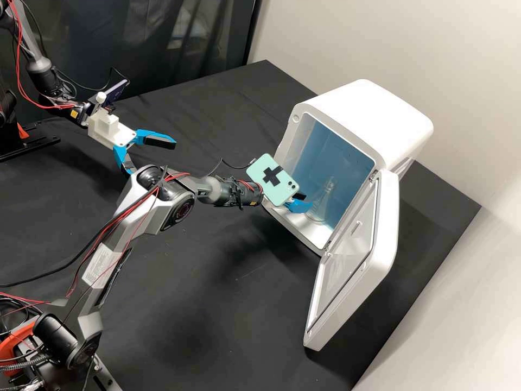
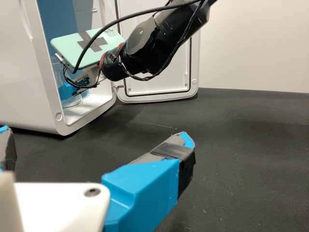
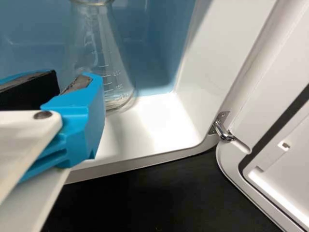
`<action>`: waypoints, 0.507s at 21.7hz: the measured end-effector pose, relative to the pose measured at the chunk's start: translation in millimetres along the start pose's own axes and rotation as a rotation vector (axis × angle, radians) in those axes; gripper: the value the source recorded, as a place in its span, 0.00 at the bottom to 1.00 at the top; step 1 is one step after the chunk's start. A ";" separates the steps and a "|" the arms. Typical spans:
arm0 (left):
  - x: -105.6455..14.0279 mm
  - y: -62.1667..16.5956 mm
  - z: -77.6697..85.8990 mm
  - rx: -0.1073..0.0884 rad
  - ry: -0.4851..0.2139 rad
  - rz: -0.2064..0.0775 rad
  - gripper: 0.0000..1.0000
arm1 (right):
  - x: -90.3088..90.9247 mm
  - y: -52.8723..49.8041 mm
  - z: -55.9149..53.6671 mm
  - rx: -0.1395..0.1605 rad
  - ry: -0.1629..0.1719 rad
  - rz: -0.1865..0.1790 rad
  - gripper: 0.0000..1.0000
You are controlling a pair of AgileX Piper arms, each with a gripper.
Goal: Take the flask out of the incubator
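A clear glass conical flask [image 1: 324, 198] stands upright on the floor of the white incubator [image 1: 374, 114], near the back of its blue chamber. The incubator door [image 1: 358, 260] hangs wide open. My right gripper [image 1: 298, 203] is at the chamber's mouth, just beside the flask's base. In the right wrist view the flask [image 3: 99, 58] rises right behind my right gripper [image 3: 67, 94]; I cannot tell whether they touch. My left gripper [image 1: 142, 149] hovers open at the bench's far left, with nothing in it, well away from the incubator.
A teal plate with a black cross [image 1: 273, 179] sits on the right wrist and hides part of the chamber opening. The open door swings out toward the bench's front right edge. Black bench [image 1: 228, 282] stretches between the arms and the incubator.
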 end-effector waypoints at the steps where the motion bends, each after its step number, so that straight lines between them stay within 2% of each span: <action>1: 0.0 0.0 0.0 0.000 0.000 0.000 1.00 | 0.0 0.0 -0.4 -0.005 0.004 0.000 0.00; 3: 0.0 0.0 0.0 0.000 0.000 0.000 1.00 | -0.6 -3.0 2.6 -0.009 0.012 -0.008 0.00; 6: 0.0 0.0 0.0 0.000 0.000 0.000 1.00 | -6.2 -2.0 10.1 -0.005 0.022 -0.021 0.00; 9: 0.0 0.0 0.0 0.000 0.000 0.000 1.00 | -19.3 0.2 21.6 -0.002 0.038 -0.037 0.00; 11: 0.0 0.0 0.0 0.000 0.000 0.000 1.00 | -26.3 2.4 28.2 0.009 0.043 -0.022 0.00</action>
